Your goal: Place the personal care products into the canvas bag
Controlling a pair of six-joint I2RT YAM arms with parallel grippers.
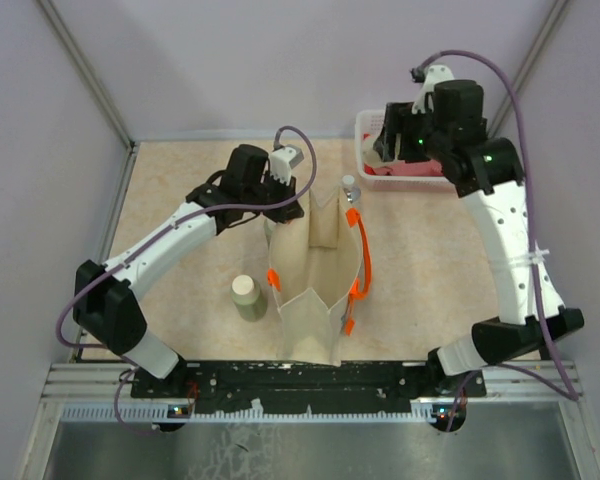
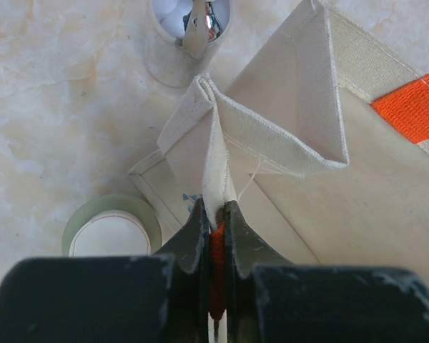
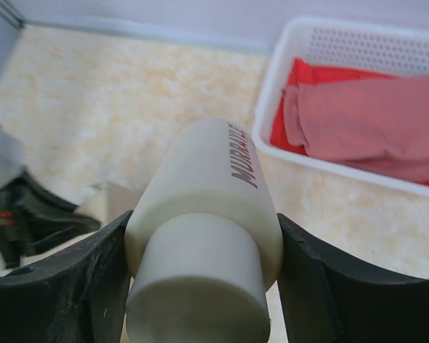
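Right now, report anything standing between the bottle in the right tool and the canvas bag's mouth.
The small clear bottle stands by the far corner of the canvas bag, on the side facing the right tool and its cream bottle; a low path could clip it. The left tool pinches the rim, and the mouth looks open.

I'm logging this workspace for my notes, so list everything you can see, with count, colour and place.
canvas bag: one, beige with orange handles, upright mid-table
sage bottle: one, pale green with off-white cap, standing left of the bag
clear bottle: one, white cap, by the bag's far right corner
cream bottle: one, cream, held above the table
basket: one, white, far right
red cloth: at least one, folded in the basket
left fingers: black, shut on the bag's rim
right fingers: black, gripping the cream bottle
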